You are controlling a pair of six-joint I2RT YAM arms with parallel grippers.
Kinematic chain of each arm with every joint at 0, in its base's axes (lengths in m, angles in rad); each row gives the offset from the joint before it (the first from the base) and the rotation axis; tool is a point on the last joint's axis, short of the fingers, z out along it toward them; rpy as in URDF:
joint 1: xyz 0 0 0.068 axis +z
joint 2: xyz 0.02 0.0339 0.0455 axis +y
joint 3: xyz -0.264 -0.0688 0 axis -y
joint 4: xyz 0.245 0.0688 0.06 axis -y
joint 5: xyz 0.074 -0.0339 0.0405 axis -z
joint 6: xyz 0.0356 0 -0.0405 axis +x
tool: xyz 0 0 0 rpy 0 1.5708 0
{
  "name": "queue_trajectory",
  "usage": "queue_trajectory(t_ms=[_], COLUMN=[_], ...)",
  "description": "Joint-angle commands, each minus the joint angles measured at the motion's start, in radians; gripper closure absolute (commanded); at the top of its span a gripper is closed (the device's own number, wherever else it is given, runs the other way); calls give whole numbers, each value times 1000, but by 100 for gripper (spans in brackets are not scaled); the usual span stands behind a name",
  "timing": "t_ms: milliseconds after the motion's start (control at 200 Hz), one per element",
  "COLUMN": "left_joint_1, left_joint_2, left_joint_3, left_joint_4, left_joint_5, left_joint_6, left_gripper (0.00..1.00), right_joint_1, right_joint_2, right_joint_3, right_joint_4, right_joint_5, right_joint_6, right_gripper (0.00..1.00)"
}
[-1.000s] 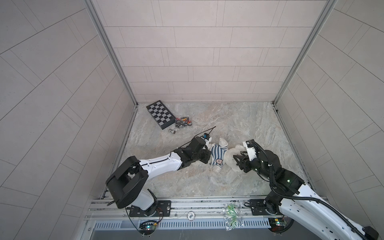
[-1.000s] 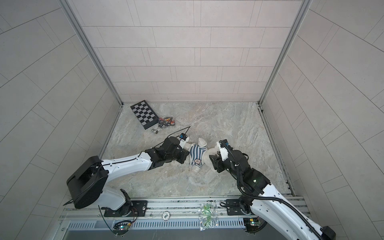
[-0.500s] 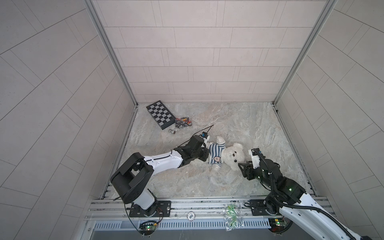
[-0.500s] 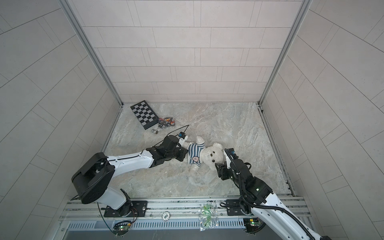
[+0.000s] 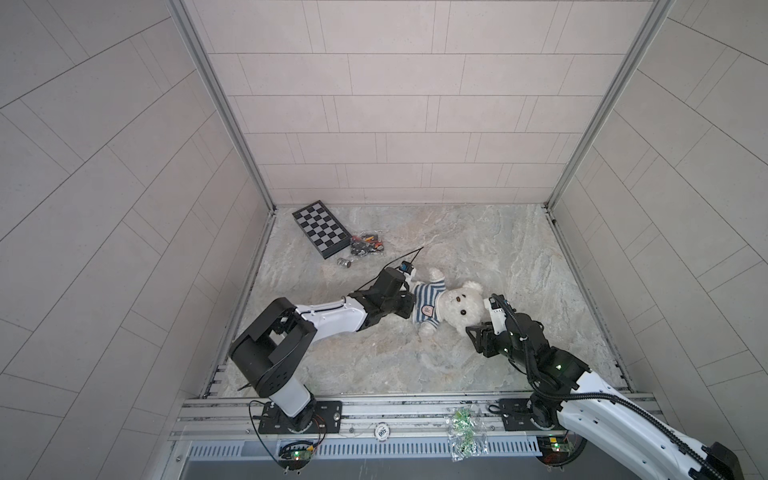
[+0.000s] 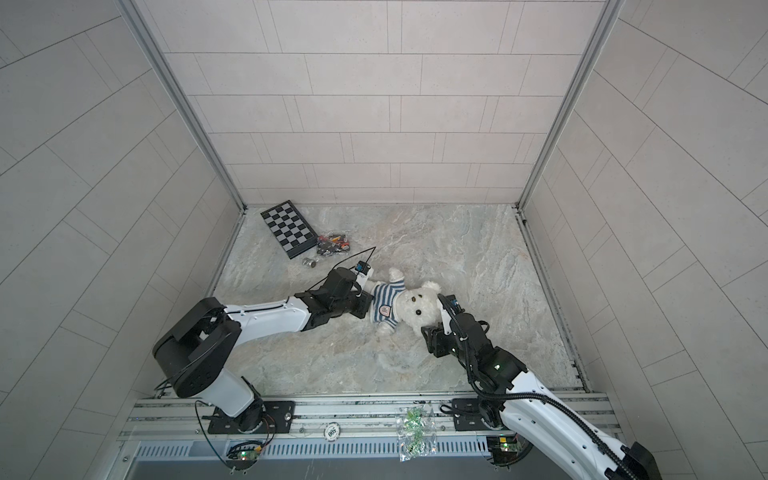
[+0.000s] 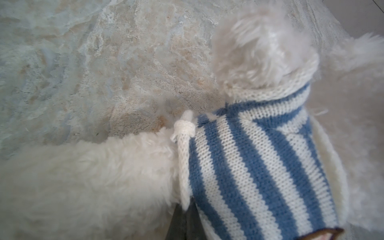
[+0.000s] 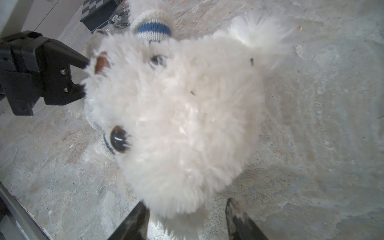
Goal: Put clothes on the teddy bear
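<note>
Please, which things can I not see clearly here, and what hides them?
- Legs of the teddy bear: in both top views the left gripper covers them.
- Badge on the striped shirt: lettering too small in both top views, cut by the left wrist view's edge.
- Right gripper: in the right wrist view its fingers are blurred and cut off; contact with the bear unclear.
- Small pile beside the chessboard: too small in both top views.

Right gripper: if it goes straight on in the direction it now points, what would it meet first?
Most likely the head of the fluffy white plush teddy bear: it lies directly ahead of the open right gripper, close to its fingertips.
</note>
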Motion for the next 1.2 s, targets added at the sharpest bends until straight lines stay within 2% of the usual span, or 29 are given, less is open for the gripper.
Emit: queue_trajectory(t_ms=[0, 225, 405, 491, 551, 721, 806, 986, 1191], left_joint_1=[8, 8, 23, 39, 45, 44, 49, 113, 85], left_joint_2=[13, 19, 28, 31, 28, 12, -8, -38, -71], left_joint_3=[3, 6, 17, 7, -1, -13, -20, -50, -54], left_joint_4=[-9, -2, -22, -11, 0, 19, 17, 25, 18], left_joint_5=[7, 13, 11, 27, 35, 48, 48, 81, 81], left_joint_6=[9, -2, -14, -31, -36, -35, -35, -60, -61], left_gripper=[100, 100, 100, 100, 100, 100, 100, 100, 100], right_joint_1=[-4, -6, -6, -5, -7, -9, -10, -13, -13], right_joint_2=[16, 105, 160, 175, 181, 185, 173, 97, 87], right_joint_3=[-6, 7, 6, 4, 3, 4, 9, 13, 44], right_joint_4=[84, 143, 194, 214, 222, 233, 222, 154, 129], right_joint_5=[-31, -29, -25, -23, -22, -20, -12, 11, -29], right_joint_6=[-9, -31, -27, -28, -29, -38, -38, -22, -18], right_gripper=[39, 44, 44, 48, 55, 88, 100, 100, 100])
